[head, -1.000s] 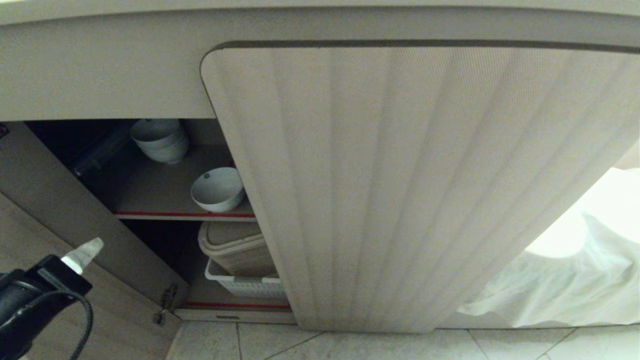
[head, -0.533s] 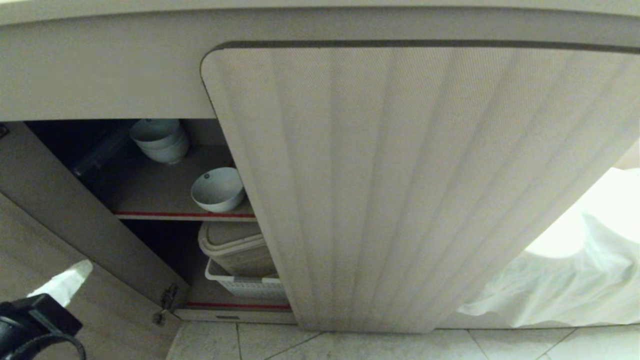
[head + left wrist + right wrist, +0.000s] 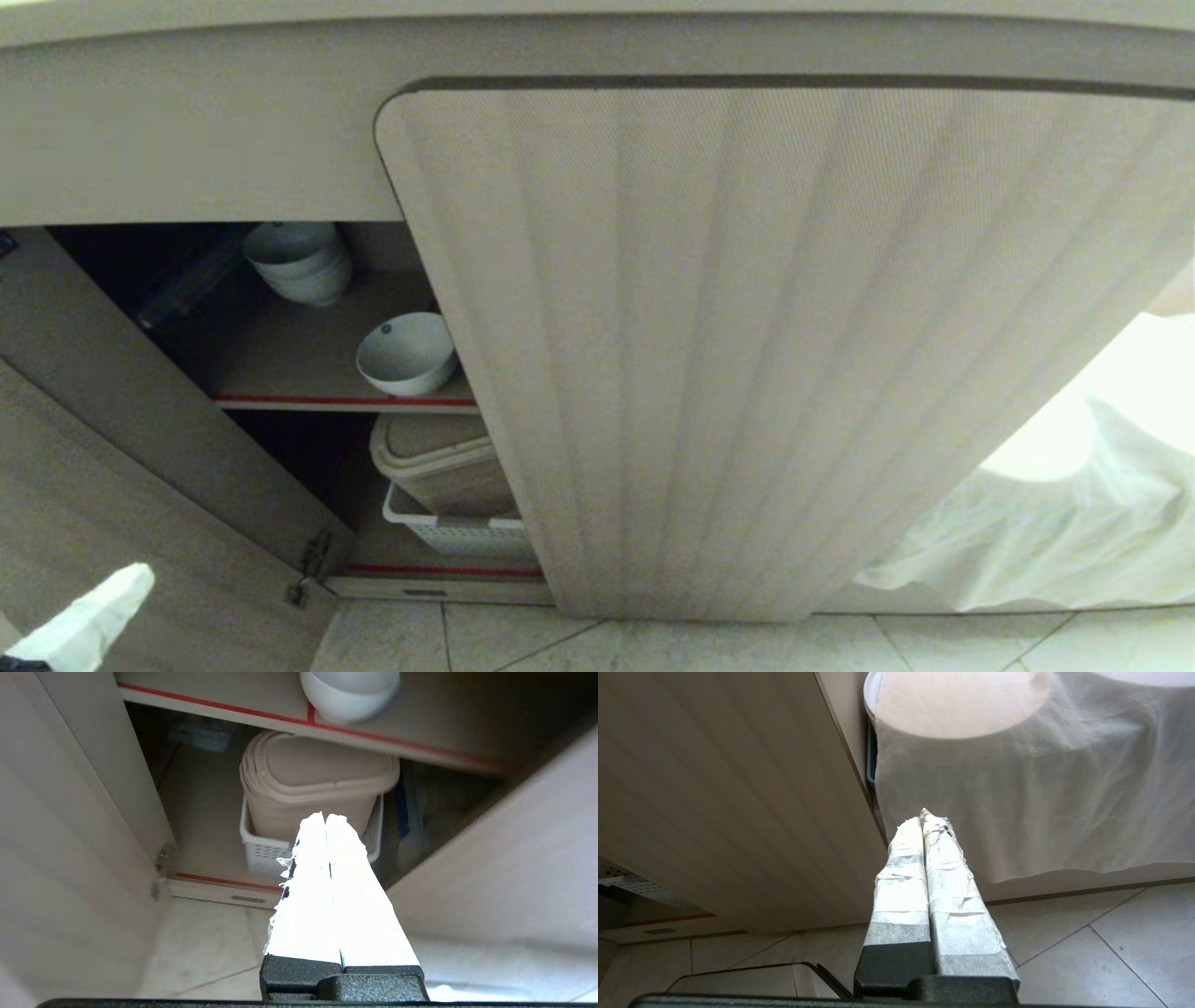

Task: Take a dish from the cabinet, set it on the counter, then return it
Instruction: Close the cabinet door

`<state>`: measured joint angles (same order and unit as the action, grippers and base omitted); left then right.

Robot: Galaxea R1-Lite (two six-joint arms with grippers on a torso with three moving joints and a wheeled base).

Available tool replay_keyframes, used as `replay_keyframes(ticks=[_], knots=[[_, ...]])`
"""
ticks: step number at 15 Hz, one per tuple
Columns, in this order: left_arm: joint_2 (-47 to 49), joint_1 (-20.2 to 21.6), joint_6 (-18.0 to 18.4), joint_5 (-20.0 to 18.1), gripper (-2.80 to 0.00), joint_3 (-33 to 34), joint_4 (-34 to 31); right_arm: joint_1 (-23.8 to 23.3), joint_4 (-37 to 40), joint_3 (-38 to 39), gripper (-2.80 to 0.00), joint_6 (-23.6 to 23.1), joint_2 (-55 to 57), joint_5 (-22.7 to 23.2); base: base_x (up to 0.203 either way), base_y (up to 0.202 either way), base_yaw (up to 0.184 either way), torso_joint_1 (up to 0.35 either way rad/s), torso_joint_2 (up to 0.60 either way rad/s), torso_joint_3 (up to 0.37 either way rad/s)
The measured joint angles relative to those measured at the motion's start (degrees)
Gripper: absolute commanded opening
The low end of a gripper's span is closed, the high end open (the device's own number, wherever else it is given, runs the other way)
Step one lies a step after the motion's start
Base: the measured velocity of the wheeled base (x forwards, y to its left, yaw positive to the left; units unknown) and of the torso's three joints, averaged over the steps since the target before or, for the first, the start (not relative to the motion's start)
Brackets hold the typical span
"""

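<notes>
The cabinet stands with its left door swung open and its fluted right door closed. On the upper red-edged shelf sits the dish, a small white bowl, near the shelf's front; it also shows in the left wrist view as the dish. My left gripper is shut and empty, low at the head view's bottom left corner, well below and in front of the shelf. My right gripper is shut and empty, parked low before the closed door. The counter is only a thin edge at the top.
A stack of white bowls stands further back on the same shelf. Below, a beige lidded bin sits in a white slatted basket. The open left door flanks my left arm. A white cloth hangs at right over tiled floor.
My left gripper has dropped down and back toward the bottom left corner of the head view, away from the shelf; now only its white tip shows. The dish and the right arm stayed still.
</notes>
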<state>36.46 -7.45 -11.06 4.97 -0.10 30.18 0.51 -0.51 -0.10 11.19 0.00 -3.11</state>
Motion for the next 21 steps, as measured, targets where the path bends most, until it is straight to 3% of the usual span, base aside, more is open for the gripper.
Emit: replay_keyframes(ticks=[3,5,9,21], knots=[[-10.66,3.02,7.90,-4.05,-2.80,0.05,-10.89,0.00,0.00,0.00,-2.80,-0.01,0.02,0.00,0.000,0.000,0.000,0.000,0.00,0.000],[-18.01,5.45,10.64,-6.41,-2.80,0.06,-18.41,0.00,0.00,0.00,-2.80,-0.01,0.01,-0.02,0.000,0.000,0.000,0.000,0.00,0.000],[-30.92,7.14,14.65,-6.13,-2.80,0.10,-29.59,0.00,0.00,0.00,-2.80,-0.01,0.01,-0.01,0.000,0.000,0.000,0.000,0.00,0.000],[-36.46,7.35,14.86,-5.85,-2.80,0.10,-30.35,0.00,0.00,0.00,-2.80,0.00,0.02,-0.02,0.000,0.000,0.000,0.000,0.00,0.000]])
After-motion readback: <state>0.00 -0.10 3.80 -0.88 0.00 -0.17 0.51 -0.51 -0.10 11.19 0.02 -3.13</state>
